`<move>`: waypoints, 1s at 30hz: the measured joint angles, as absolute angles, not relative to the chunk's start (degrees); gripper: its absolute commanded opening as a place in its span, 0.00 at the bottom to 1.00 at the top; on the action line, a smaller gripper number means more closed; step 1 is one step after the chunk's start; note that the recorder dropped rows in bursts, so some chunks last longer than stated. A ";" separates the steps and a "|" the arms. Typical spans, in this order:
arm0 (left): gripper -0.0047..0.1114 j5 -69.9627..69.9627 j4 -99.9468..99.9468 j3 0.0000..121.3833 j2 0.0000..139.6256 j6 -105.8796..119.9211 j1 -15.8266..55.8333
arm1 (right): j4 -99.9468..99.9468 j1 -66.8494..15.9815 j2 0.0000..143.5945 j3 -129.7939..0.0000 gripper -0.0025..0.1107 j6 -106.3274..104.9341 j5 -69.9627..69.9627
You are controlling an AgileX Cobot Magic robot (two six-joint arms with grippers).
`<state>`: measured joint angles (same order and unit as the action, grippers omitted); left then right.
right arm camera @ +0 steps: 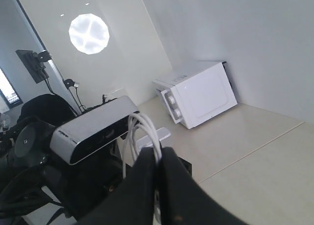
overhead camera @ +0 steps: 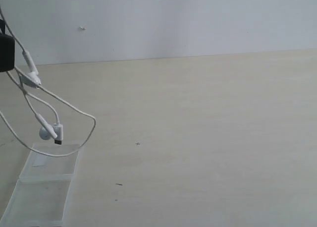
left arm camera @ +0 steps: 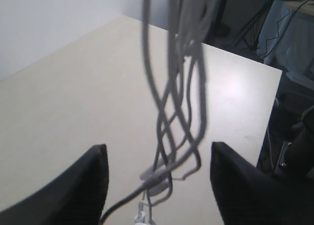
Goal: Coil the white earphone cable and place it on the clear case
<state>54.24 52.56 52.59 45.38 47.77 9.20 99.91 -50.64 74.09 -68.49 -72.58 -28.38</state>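
Lowering slowly matters: on the table [overhead camera: 208, 138], the clear case [overhead camera: 47, 187] lies flat, the white earphone cable [overhead camera: 30, 62] dangling in loose loops above it. The right gripper [right arm camera: 157, 154] pinches the loops, fingers pressed together; the left gripper [left arm camera: 157, 146] stands spread around the strands. Settle the earbud [overhead camera: 47, 133] first.

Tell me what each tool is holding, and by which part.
Right tool: shut on the cable, pinching a bundle of its loops. Left tool: open and holding nothing; the cable just hangs down through it.
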 measured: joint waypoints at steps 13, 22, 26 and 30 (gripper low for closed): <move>0.46 52.22 55.73 48.91 45.38 49.11 9.20 | 99.91 -50.64 74.09 -68.49 0.02 -72.70 -28.49; 0.46 51.20 57.93 48.91 45.38 50.17 9.20 | 99.91 -50.64 74.09 -68.49 0.02 -72.70 -28.49; 0.46 50.51 58.28 48.91 45.38 50.45 9.20 | 99.91 -50.64 74.09 -68.49 0.02 -72.70 -28.49; 0.44 49.61 58.67 48.91 45.38 50.56 9.20 | 99.91 -50.64 74.09 -68.49 0.02 -72.70 -28.49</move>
<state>49.61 58.67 48.91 45.38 50.56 9.20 99.91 -50.64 74.09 -68.49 -72.70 -28.49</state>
